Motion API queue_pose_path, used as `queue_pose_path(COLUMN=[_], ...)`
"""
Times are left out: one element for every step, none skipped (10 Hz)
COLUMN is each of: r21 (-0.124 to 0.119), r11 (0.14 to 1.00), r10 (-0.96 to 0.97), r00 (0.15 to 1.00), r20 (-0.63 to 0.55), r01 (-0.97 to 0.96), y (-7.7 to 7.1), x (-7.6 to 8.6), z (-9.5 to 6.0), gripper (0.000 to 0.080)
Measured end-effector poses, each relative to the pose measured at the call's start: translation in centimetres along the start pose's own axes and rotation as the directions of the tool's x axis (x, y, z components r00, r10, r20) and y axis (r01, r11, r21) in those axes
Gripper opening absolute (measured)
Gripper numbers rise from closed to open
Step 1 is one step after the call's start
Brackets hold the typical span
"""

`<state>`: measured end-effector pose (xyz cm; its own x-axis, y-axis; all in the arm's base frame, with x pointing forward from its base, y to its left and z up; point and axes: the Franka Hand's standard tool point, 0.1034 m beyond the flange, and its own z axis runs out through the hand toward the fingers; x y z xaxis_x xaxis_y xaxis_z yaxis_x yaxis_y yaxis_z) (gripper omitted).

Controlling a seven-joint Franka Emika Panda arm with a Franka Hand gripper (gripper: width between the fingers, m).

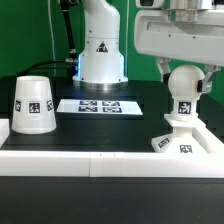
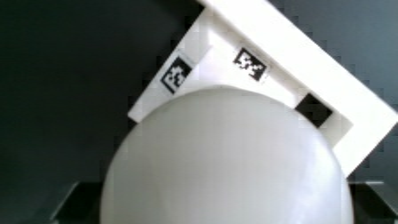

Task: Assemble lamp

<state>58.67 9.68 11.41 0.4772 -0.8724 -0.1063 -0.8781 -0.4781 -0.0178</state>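
The round-headed bulb (image 1: pixel 185 88) stands upright on the flat angular base (image 1: pixel 180 142) at the exterior view's right, its tag facing the camera. My gripper (image 1: pixel 186 72) hangs straight over it, closed on it, a dark finger on each side of the bulb's head. In the wrist view the bulb's head (image 2: pixel 222 155) fills the lower middle of the picture, with the gripper (image 2: pixel 217 205) fingers against it at the edges. Beyond it the base (image 2: pixel 267 60) shows two tags. The tapered shade (image 1: pixel 33 105) stands alone, wide end down, at the exterior view's left.
The marker board (image 1: pixel 90 104) lies flat mid-table in front of the white robot pedestal (image 1: pixel 100 50). A white raised ledge (image 1: pixel 90 160) runs along the table's front and turns up its right side next to the base.
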Motion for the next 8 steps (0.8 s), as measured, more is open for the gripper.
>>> queue_pose_path(r21=[0.012,0.021,0.019,0.019,0.017,0.016,0.013,0.019], r11=[0.998,0.984,0.973,0.969,0.952,0.935,0.912,0.869], r10=[0.067,0.175,0.228,0.247,0.305,0.353,0.409,0.493], r00=[0.998,0.984,0.973,0.968,0.952,0.935,0.911,0.868], r20=[0.020,0.032,0.033,0.034,0.038,0.044,0.047,0.066], r01=[-0.067,-0.176,-0.229,-0.248,-0.306,-0.354,-0.410,-0.495], y=[0.03,-0.04,-0.10,-0.13,-0.17,-0.23,-0.28,-0.32], x=[0.30,0.36,0.25,0.16,0.05,-0.09,-0.21,-0.14], z=[-0.02,-0.01,0.00,0.02,0.03,0.05,0.07,0.07], gripper=[0.0579,0.0579,0.0579,0.0579,0.0579,0.0579,0.0579,0.0579])
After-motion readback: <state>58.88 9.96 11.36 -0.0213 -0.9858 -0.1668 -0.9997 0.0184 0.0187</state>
